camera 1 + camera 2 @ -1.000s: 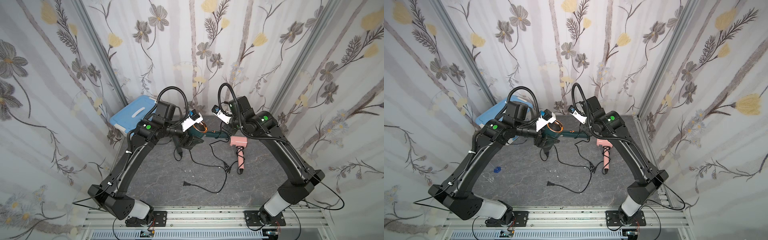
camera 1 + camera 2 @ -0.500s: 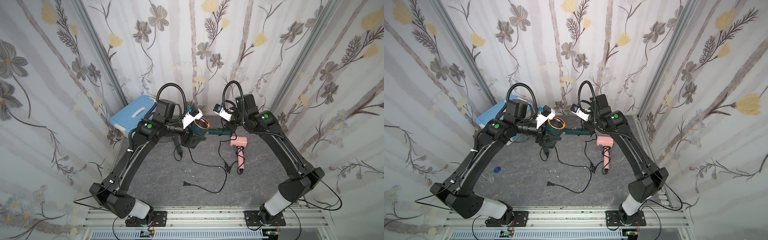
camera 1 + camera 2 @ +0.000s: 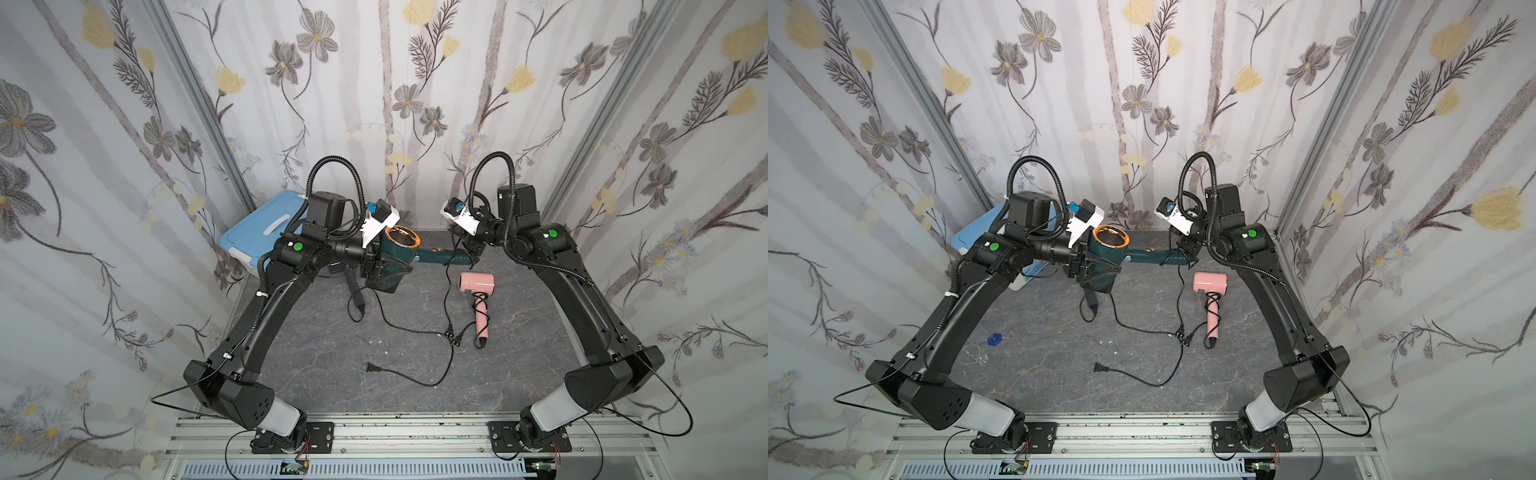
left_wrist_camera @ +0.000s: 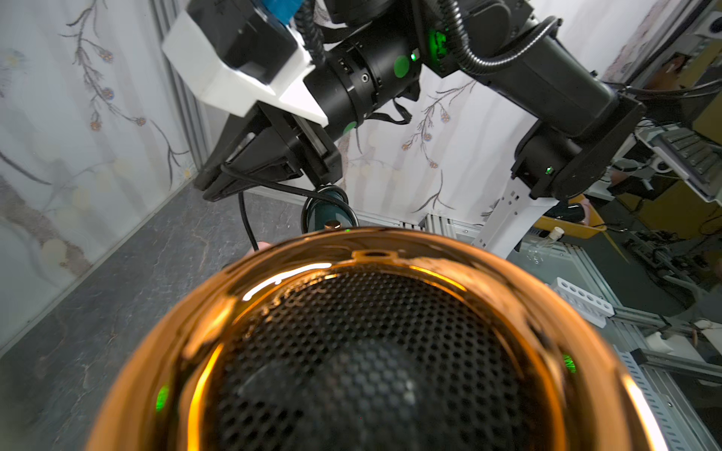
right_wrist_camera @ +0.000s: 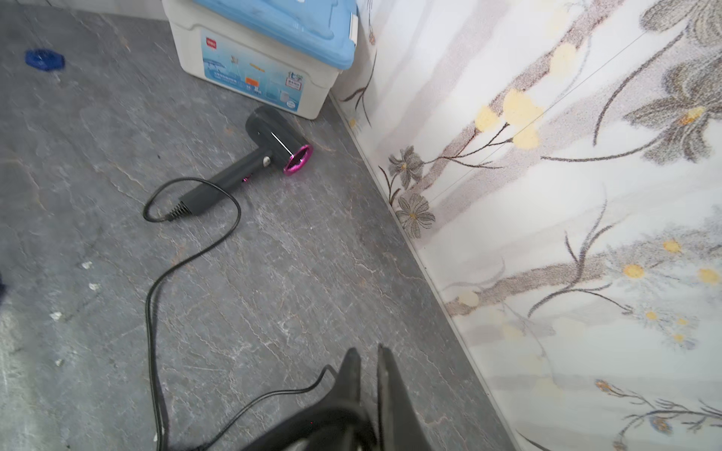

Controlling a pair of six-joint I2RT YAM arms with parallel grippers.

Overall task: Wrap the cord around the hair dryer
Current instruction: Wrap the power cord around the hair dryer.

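L gripper (image 3: 374, 266) clamps the teal hair dryer (image 3: 401, 249) by its barrel, above the tabletop (image 3: 332, 332) near the back edge. R gripper (image 5: 368, 357) is at the handle end, fingers a slit apart, the cord held betw. them. Cord (image 3: 447, 299) loops round the handle end, then hangs to mid-tabletop. Box (image 3: 257, 232) in back left corner: blue lid shut, contents hidden. Pink dryer (image 3: 478, 291) lies nearer the right edge.
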